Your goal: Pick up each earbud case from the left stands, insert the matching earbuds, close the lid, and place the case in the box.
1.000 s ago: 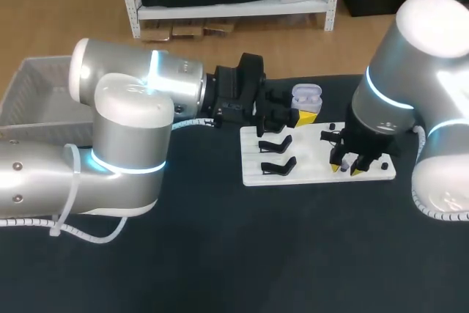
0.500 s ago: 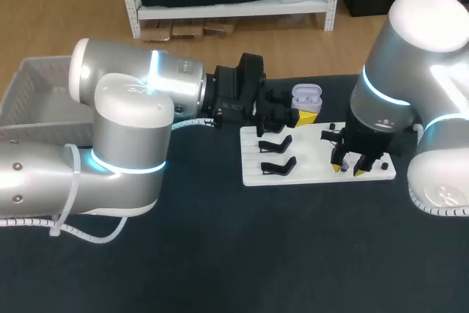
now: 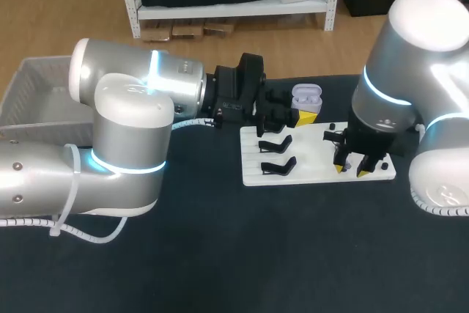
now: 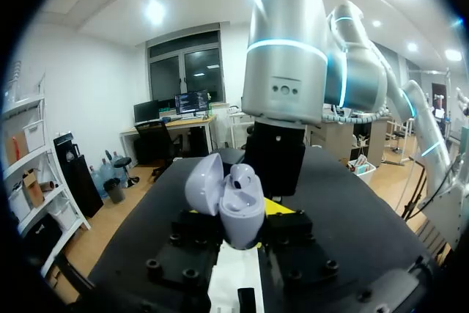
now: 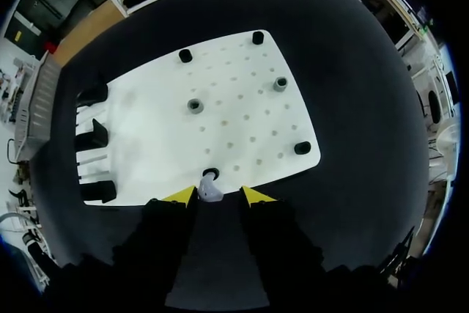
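One earbud case (image 3: 306, 96), lavender, lid open, is held above the back left corner of the white board (image 3: 308, 157). The left pincer (image 3: 299, 113) is clenched on its lower body from both sides. Case and arm are unchanged over the last second. One bud already sits inside, as the left wrist view shows.

One loose earbud (image 5: 209, 191), pale, stands at a post on the board's front right edge, between the yellow tips of the right pincer (image 5: 218, 196). The tips stand apart with room beside the bud, so we enter this pincer as released, grasping nothing.

Change: the right pincer has slid a little rightward along the board's front edge, staying low. Nothing else has moved. We judge this a last lining-up over the bud before the fingers close. If so, insertion is only beginning, and lid-closing and boxing remain.

Three black stands (image 5: 92, 137) run in a row down the board's left side, none bearing a case. The head view shows only two of them.

Six small posts (image 5: 194, 105) stand on the board's right part, the bud's post included.

One box (image 3: 29, 93), a grey basket, sits off the back left of the bench (image 3: 220, 269), well apart from the case.
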Motion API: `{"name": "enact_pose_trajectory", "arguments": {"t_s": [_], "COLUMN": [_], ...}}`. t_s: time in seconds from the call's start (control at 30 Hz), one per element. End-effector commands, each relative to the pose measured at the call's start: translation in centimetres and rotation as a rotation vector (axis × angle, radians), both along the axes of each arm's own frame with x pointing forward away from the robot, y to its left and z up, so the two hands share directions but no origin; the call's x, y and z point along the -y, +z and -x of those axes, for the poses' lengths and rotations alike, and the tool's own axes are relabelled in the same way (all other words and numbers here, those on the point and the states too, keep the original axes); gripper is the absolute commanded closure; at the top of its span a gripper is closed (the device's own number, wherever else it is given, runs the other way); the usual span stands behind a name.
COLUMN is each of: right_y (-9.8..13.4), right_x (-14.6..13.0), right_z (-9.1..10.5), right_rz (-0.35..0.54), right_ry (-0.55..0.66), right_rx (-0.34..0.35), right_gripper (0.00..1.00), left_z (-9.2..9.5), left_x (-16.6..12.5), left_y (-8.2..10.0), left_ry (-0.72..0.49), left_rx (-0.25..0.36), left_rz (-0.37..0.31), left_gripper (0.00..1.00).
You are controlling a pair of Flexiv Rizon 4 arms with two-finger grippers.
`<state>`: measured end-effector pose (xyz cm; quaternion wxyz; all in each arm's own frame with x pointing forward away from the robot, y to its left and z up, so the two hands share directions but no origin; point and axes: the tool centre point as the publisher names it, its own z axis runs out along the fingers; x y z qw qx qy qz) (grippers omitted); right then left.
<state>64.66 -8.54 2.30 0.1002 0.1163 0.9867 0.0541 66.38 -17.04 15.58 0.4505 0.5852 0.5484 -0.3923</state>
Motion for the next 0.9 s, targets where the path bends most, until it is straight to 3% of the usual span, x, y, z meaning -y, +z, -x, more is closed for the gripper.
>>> {"name": "enact_pose_trajectory", "arguments": {"t_s": [0.03,0.23,0.4,0.7,0.9], "right_y": [0.13,-0.05,-0.13,-0.22,-0.21], "right_x": [-0.21,-0.37,-0.41,-0.56,-0.57], "right_z": [0.12,-0.01,-0.01,0.02,-0.01], "right_rz": [-0.001,-0.006,-0.006,-0.009,-0.01], "right_ry": [0.001,-0.004,-0.01,-0.015,-0.015], "right_rx": [0.004,0.001,-0.001,-0.003,-0.004], "right_gripper": [0.65,0.69,0.83,0.79,0.89], "left_z": [0.14,0.14,0.14,0.14,0.14], "left_x": [-0.02,-0.02,-0.02,-0.02,-0.02], "left_y": [-0.19,-0.19,-0.19,-0.19,-0.19], "left_ry": [0.006,0.006,0.006,0.006,0.006], "left_rx": [0.006,0.006,0.006,0.006,0.006], "left_rz": [0.01,0.01,0.01,0.01,0.01], "left_gripper": [1.0,1.0,1.0,1.0,1.0]}}
